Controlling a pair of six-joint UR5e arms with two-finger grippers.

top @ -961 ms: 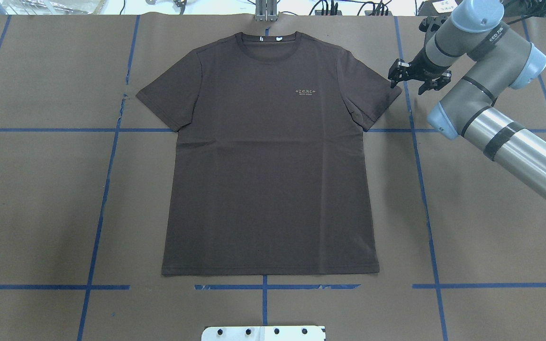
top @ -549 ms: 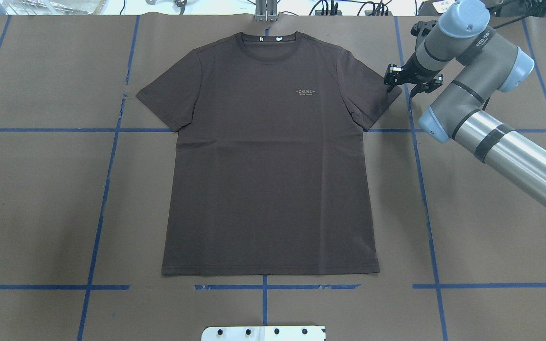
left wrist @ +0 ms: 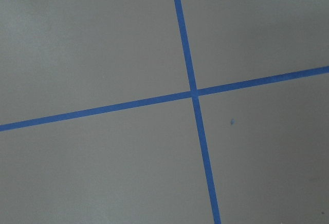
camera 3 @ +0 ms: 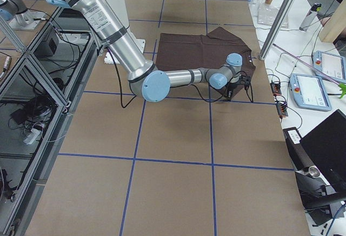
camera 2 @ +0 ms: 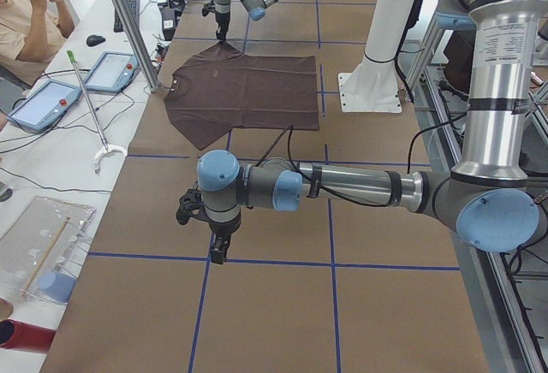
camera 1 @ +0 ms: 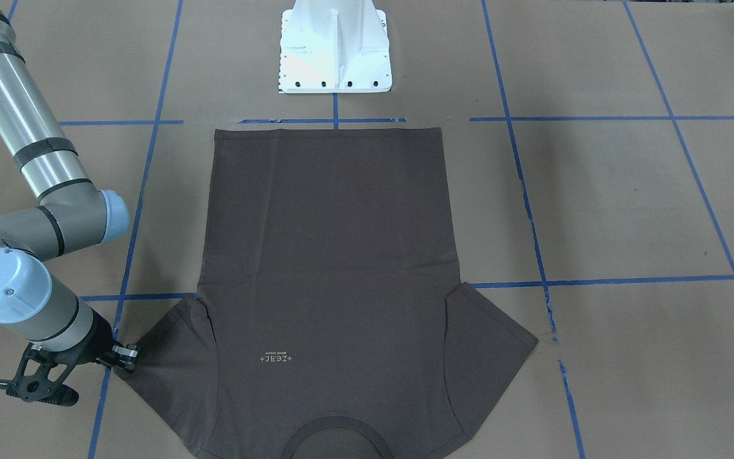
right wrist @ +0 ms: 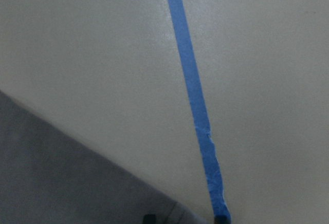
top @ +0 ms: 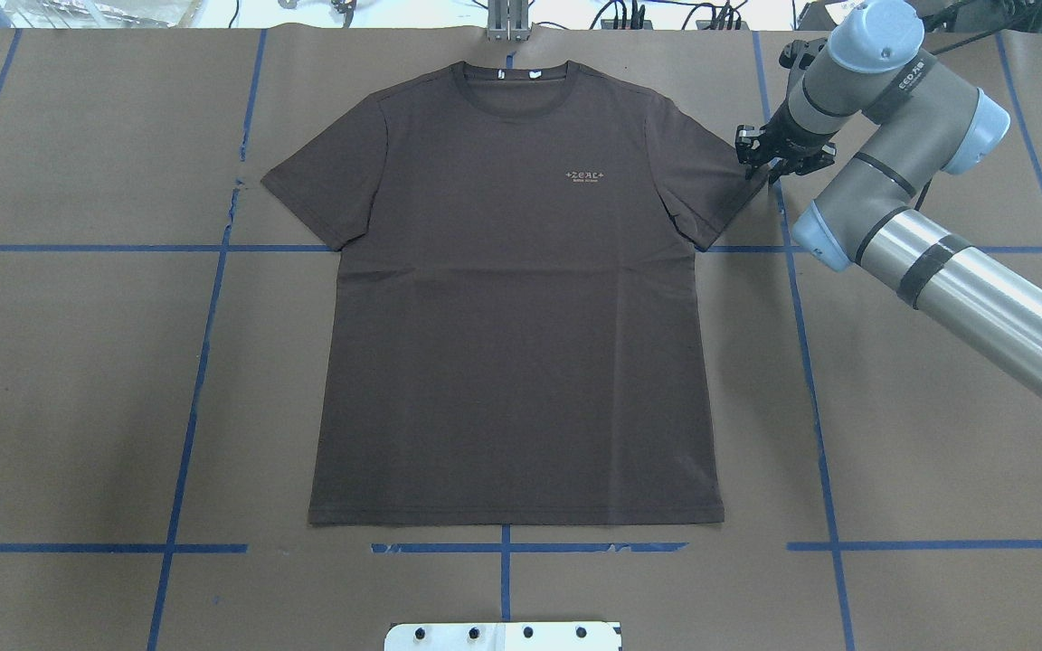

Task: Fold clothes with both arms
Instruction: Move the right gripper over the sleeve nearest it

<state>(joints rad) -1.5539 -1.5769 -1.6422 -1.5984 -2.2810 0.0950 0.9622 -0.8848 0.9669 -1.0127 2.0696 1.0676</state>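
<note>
One T-shirt (top: pixel 521 298), two arms, two grippers, one white pedestal (camera 1: pixel 335 48), and a grid of blue tape lines (left wrist: pixel 193 91) on the brown paper table (top: pixel 78 380). The shirt lies flat, front up, logo (top: pixel 585 175) showing. One sleeve (top: pixel 720 181) has its tip right at the right gripper (top: pixel 761 165), and the rest spreads away from that gripper toward the robot's left. The jaws look narrow and touch the sleeve corner; can't tell if cloth is pinched. The right arm (top: pixel 937 262) reaches in low over the table. The overhead view has only that arm. The exterior left view alone shows the left arm (camera 2: pixel 360 186) and the left gripper (camera 2: pixel 219 251), which hangs over bare paper near a tape crossing, well apart from the shirt; can't tell if it is wide or narrow. The left wrist view has only paper and crossed tape. The right wrist view catches the shirt edge beside a tape line. A second ago the right gripper was spread wide just off the sleeve tip; half a second ago it was closer and narrower; now it is at the tip. The shirt hasn't shifted.
</note>
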